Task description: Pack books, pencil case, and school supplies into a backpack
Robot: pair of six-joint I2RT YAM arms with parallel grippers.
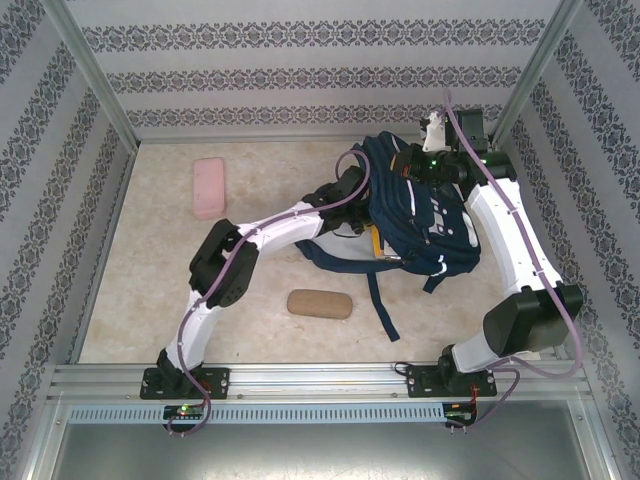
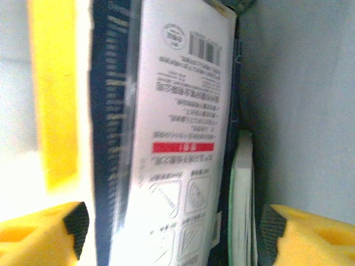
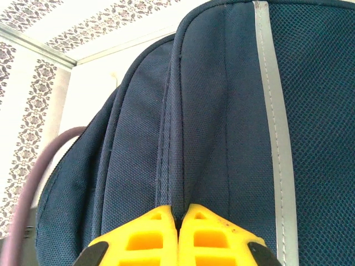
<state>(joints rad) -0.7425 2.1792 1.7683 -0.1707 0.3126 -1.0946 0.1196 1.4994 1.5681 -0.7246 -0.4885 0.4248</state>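
Stack upright between your left fingers (image 2: 39, 238), inside the bag.
They stand wide, one either side of the white printed flat pack (image 2: 177, 111), dark blue booklet (image 2: 108, 138) and pale green notebook (image 2: 241, 194), clamping none. The long axes run straight ahead, deeper into the navy fabric backpack (image 3: 222, 111). Your right fingers (image 3: 150, 238) are pinched shut on its top seam.

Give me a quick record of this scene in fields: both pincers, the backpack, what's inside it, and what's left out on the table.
left pincer: open, reaching inside the backpack
right pincer: shut on the backpack's top fabric
inside backpack: yellow book, barcoded booklet, pale green notebook, side by side
on table: pink pouch, brown pouch, both outside the backpack
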